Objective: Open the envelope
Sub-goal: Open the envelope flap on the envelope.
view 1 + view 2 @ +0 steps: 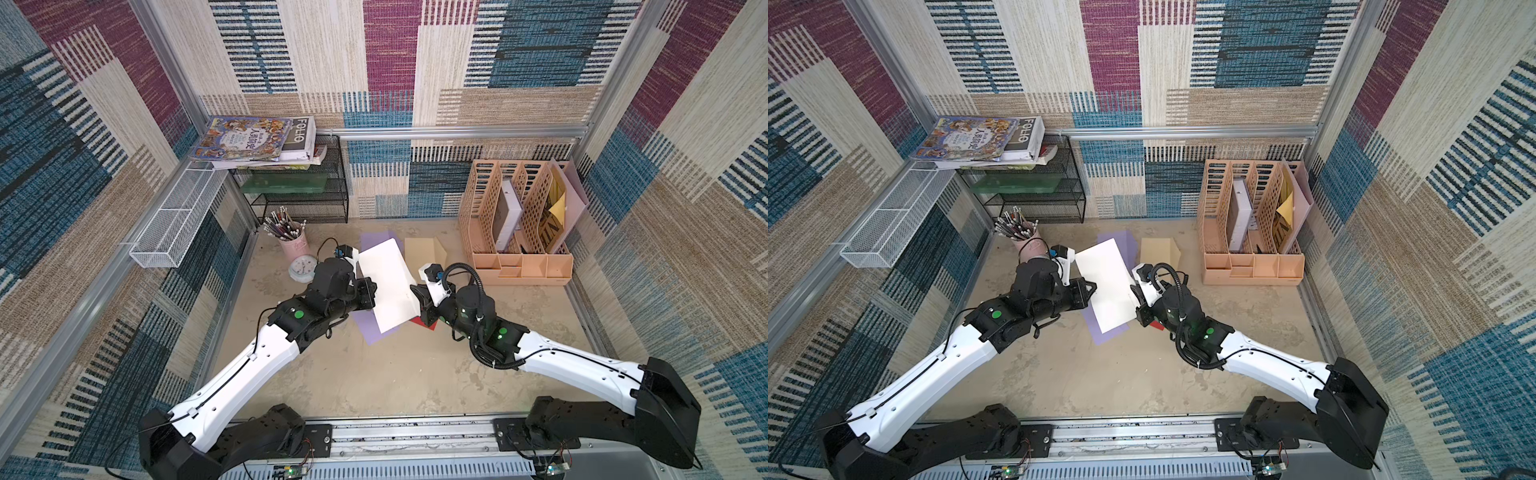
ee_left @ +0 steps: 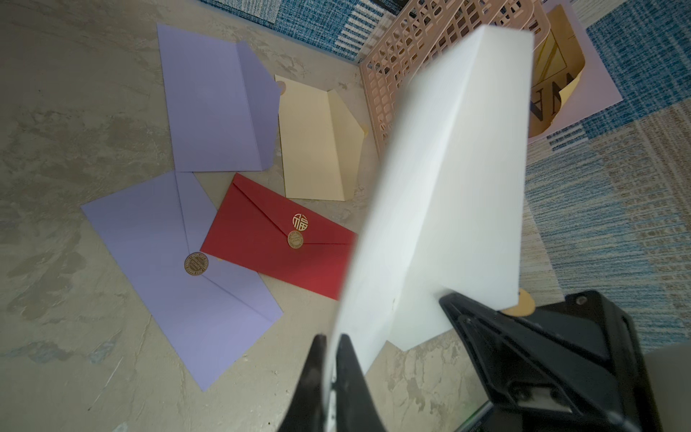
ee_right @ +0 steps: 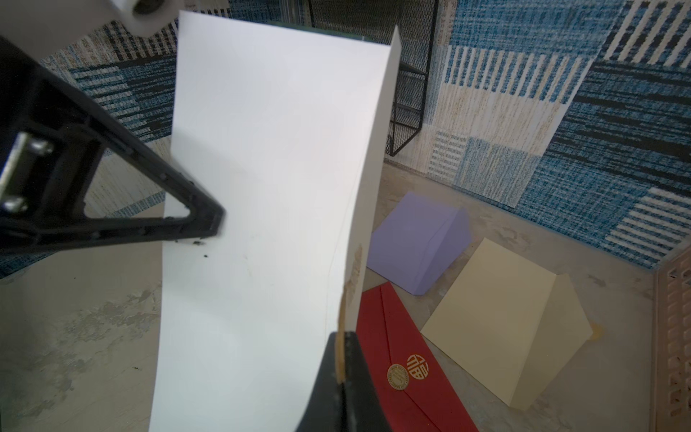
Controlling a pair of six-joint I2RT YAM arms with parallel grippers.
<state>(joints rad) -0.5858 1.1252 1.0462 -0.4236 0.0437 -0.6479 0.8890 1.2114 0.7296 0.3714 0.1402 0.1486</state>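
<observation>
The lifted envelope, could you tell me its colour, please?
The rectangular paper envelope is white, clearest in the right wrist view.

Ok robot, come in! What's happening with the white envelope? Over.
Right gripper shut on flap at gold sticker. Left gripper around white envelope's opposite edge, grip unclear. Flap open, envelope up in air. Nothing blocking; red envelope lies below.

White envelope (image 1: 386, 286), red envelope (image 2: 261, 243) with gold seal (image 2: 295, 239), lilac envelope (image 2: 168, 262), cream envelope (image 2: 310, 149), blue-maroon-beige striped patchwork walls (image 1: 540, 50), mottled grey-beige table (image 1: 395, 374).

Matt white paper envelope (image 1: 386, 286), rough mottled tabletop (image 1: 374, 374)
</observation>
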